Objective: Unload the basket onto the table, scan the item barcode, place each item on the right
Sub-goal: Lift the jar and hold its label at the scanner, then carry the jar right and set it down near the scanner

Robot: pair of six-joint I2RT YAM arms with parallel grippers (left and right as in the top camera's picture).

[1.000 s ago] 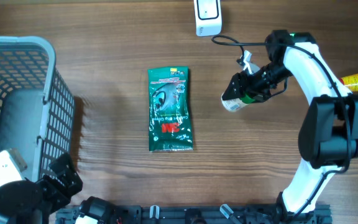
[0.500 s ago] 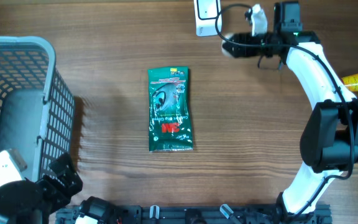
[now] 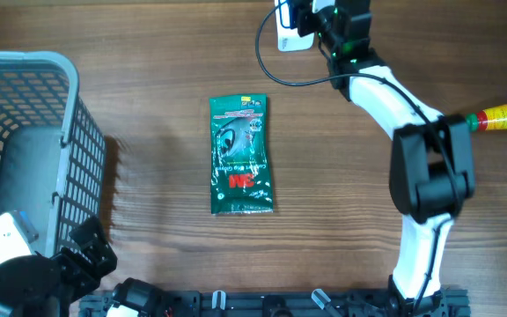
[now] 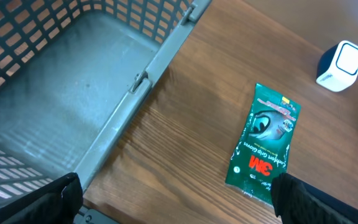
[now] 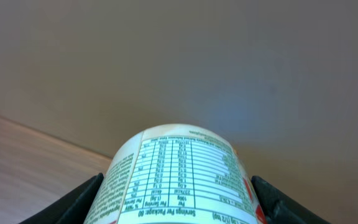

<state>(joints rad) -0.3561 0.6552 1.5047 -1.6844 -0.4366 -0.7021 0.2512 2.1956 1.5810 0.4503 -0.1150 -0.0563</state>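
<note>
Your right gripper (image 5: 180, 202) is at the far edge of the wooden surface (image 3: 148, 53), jaws clasped around the white cylindrical container with a nutrition label (image 5: 182, 174), close by the white box-shaped scanner (image 3: 287, 31). Your left gripper (image 4: 176, 202) hangs near left, jaws spread wide and holding nothing, by the grey plastic basket (image 4: 162, 59). A green flat packet (image 3: 241, 156) lies mid-surface.

Soft, even light from above bathes the wooden table (image 3: 148, 88), the basket (image 3: 25, 60) throwing a faint shadow beside it and the green packet (image 3: 241, 157) showing mild sheen, while the bottle (image 5: 182, 180) label reads sharp against a dim, blurred backdrop.
</note>
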